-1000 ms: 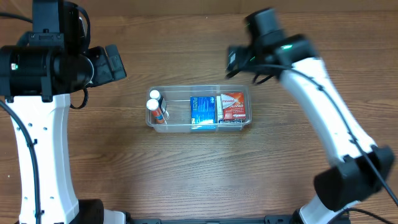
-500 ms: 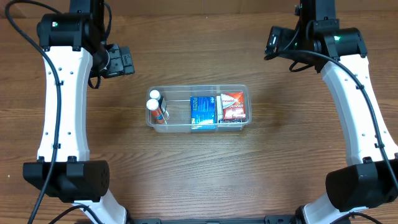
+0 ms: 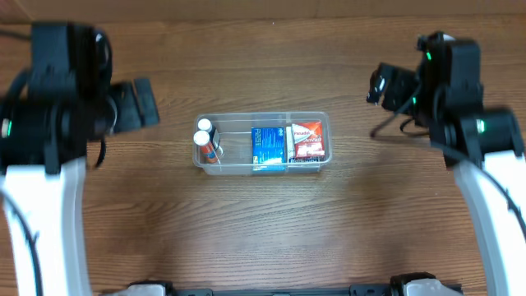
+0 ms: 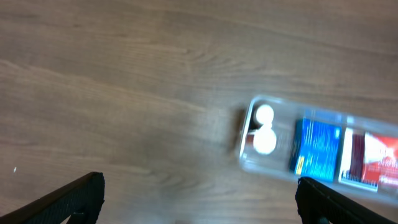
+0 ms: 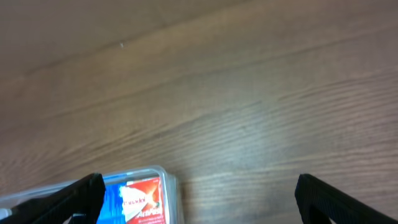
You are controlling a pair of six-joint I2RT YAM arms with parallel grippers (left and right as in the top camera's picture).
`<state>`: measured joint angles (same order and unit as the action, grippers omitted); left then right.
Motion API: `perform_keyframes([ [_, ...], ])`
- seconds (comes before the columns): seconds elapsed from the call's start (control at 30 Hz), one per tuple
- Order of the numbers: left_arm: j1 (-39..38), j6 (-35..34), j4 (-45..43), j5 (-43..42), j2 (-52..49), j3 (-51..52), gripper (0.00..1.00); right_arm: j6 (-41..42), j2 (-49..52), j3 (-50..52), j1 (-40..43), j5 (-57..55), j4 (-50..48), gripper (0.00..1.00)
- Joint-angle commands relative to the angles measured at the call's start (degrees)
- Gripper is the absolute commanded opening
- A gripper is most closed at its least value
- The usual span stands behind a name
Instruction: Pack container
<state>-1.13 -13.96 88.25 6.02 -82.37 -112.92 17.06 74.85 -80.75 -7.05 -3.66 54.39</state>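
The clear container (image 3: 237,153) sits mid-tabletop (image 3: 263,234), holding two white-capped bottles (image 3: 203,132), a blue box (image 3: 268,145) and a red box (image 3: 308,141). The left tool (image 4: 199,180) and right tool (image 5: 198,180) hover off to either side, fingers spread wide apart.

Brown wooden table (image 3: 263,238) with visible grain

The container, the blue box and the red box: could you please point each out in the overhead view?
container (image 3: 237,152), overhead view, bare floor left of centre.
blue box (image 3: 269,145), overhead view, middle of its top face.
red box (image 3: 309,141), overhead view, middle of its top face.
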Motion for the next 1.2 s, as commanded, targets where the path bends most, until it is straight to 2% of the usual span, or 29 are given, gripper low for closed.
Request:
perform_keyframes([
  [0.0, 0.20, 2.49, -4.98, 0.59, 10.86, 13.05, 1.00, 0.76, -11.37, 12.26, -0.55, -2.38, -2.82, 1.00],
  [0.17, 0.20, 5.22, -17.88, 0.59, 29.92, 36.61, 1.00, 0.79, -26.84, 28.89, -1.03, -4.59, -7.67, 1.00],
  [0.27, 0.22, 5.64, -24.44, 1.22, 39.39, 48.30, 1.00, 1.01, -33.88, 34.82, -1.03, -4.70, -7.74, 1.00],
  [0.43, 0.22, 5.62, -26.73, 3.34, 46.69, 60.39, 1.00, 0.98, -38.58, 38.27, -1.03, -4.66, -5.88, 1.00],
  [0.77, 0.22, 5.62, -26.34, 3.37, 45.62, 68.22, 1.00, 0.96, -38.03, 38.29, -1.03, -4.66, -3.69, 1.00],
  [1.17, 0.22, 5.62, -25.94, 3.37, 45.62, 68.67, 1.00, 0.96, -38.03, 38.29, -1.03, -4.66, -3.69, 1.00],
])
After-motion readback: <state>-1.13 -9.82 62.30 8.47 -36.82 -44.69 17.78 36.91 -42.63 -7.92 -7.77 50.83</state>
